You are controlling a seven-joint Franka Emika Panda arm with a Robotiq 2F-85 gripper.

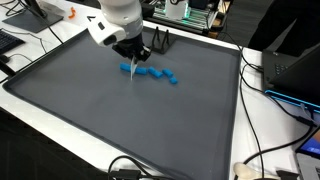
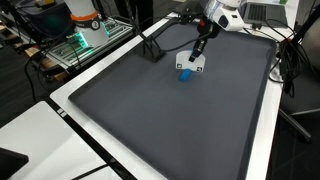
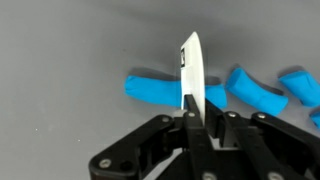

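Claw [image 3: 195,118] tight around white blade [image 3: 191,65], tip by blue pieces [image 3: 255,90] on dark mat [image 1: 120,120].

Probably a robotics lab: loose cables [image 1: 130,168], exposed electronics [image 2: 78,45] (green-lit) all around.

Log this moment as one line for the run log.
gripper: shut on white strip | white strip: upright over blue pieces, contact unclear | blue pieces: row on dark mat

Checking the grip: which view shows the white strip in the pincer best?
Wrist view: the white strip shows close up, clamped in the shut pincer, blue pieces behind it. In the first exterior view it's only a tiny sliver under the pincer.
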